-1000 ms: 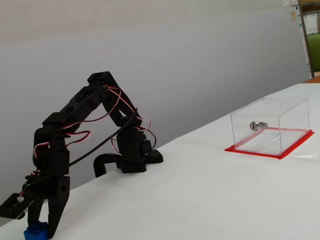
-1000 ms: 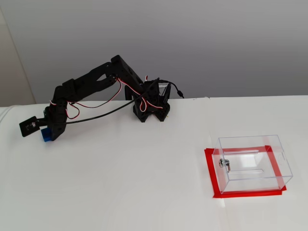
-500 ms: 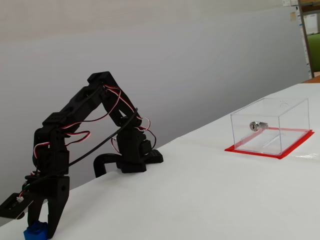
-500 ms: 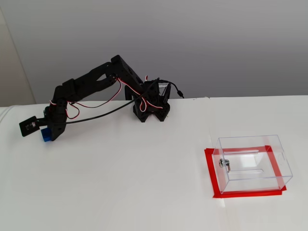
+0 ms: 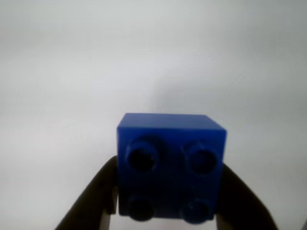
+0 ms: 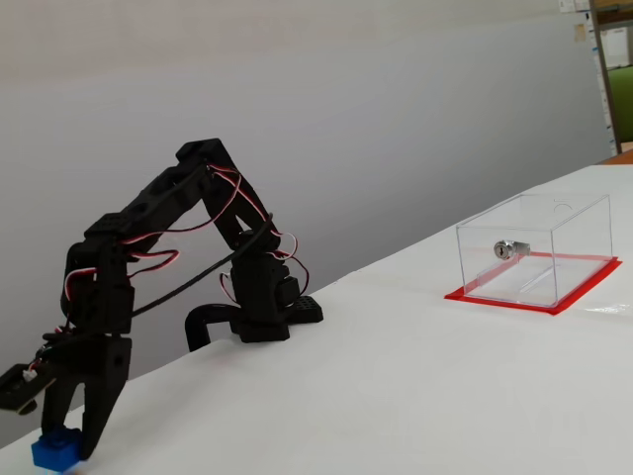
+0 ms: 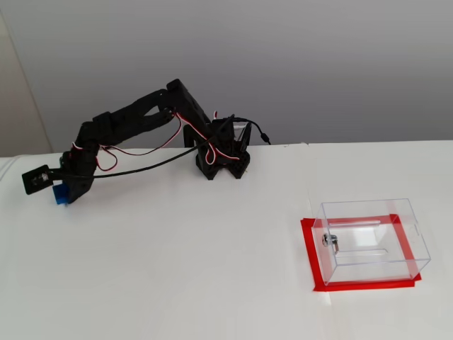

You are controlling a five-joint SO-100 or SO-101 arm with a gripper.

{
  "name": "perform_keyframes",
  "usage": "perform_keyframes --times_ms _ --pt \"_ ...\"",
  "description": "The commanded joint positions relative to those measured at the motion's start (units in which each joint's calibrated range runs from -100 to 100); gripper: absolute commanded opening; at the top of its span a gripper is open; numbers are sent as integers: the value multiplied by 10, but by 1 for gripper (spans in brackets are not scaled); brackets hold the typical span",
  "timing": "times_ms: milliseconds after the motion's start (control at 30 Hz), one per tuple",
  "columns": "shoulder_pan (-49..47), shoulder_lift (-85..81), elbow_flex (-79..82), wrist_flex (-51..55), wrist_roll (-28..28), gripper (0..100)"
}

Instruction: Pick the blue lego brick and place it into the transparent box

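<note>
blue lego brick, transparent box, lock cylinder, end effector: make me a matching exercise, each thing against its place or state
Things:
1. blue lego brick
2. transparent box
3. lock cylinder
4. end effector

Places or states:
A. standing on a red base, nothing loose inside
B. fingers on either side of the brick
C. low at the table, between two black fingers
D. set in one wall of the box

Pairs: 1-C, 2-A, 3-D, 4-B
</note>
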Motion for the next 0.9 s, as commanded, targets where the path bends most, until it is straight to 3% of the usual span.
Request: perform_keyframes --times_ms 0,367,700,867 --pt "-10 -89 -7 -9 -3 5" --pt "-44 -251 -1 21 -4 5" --pt "-62 -391 -1 115 -4 4" --pt "-92 -454 -1 141 -37 4"
